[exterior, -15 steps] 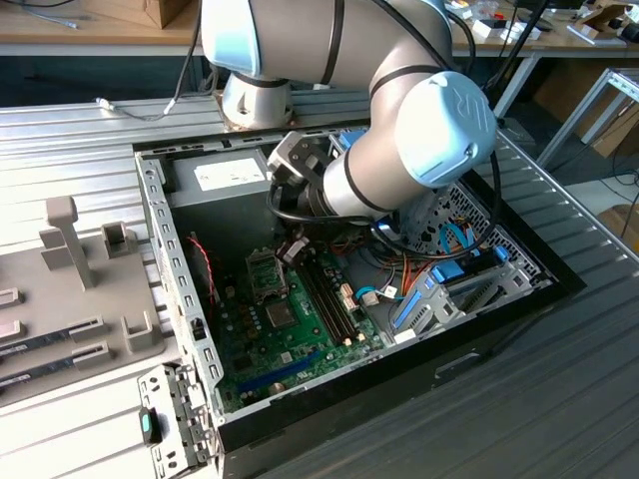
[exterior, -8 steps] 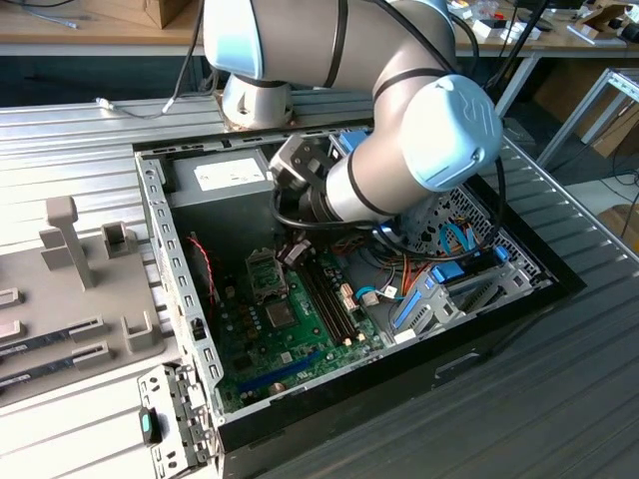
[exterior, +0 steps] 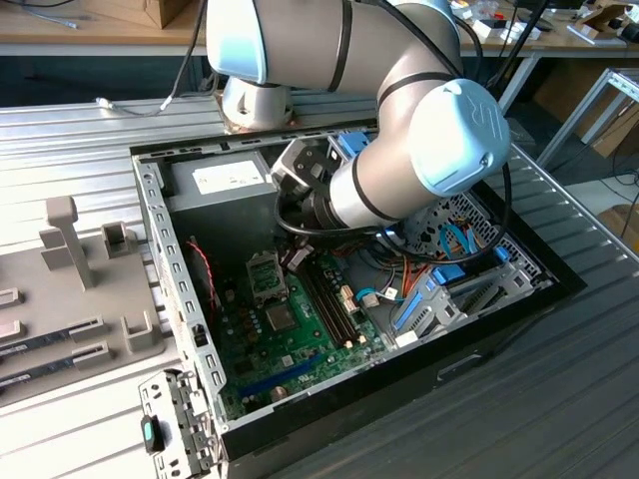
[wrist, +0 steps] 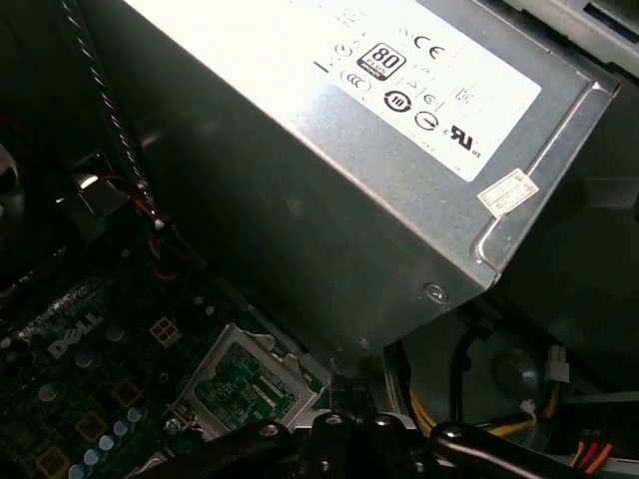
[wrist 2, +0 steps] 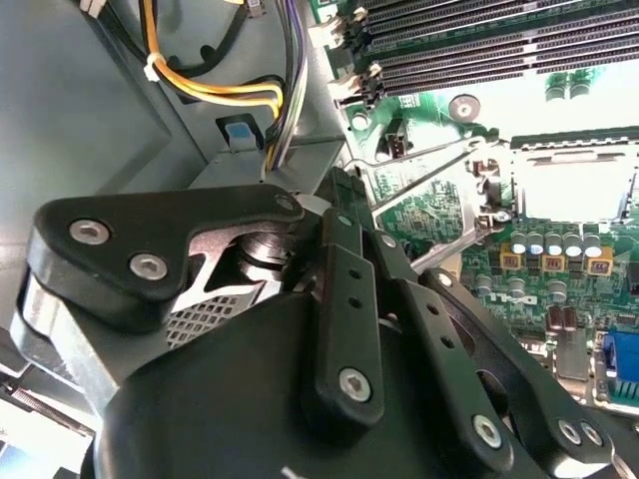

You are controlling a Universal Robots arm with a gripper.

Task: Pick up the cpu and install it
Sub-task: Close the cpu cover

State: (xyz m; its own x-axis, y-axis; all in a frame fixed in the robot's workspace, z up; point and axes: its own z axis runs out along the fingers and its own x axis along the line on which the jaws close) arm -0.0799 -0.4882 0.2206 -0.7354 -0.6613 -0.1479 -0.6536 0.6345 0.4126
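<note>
Cpu heading untellable — hand (wrist 2: 341,195) near socket (wrist 2: 574,185).

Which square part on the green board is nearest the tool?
The metal-framed socket beside the power supply; the smaller bare chip lies farther from the tool.

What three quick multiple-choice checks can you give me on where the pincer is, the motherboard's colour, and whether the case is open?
1. The pincer is:
A) inside the computer case, over the motherboard
B) outside the case, off to one side
C) under the case

2. The motherboard is:
A) red
B) green
C) white

3. The case is:
A) shut
B) upside down
C) open, insides exposed

Answers:
1 A: the first wrist view has the pincer just above the board, near the socket.
2 B: the board is green in the exterior view.
3 C: the exterior view looks straight in at the board and cables, with no cover in place.
</note>
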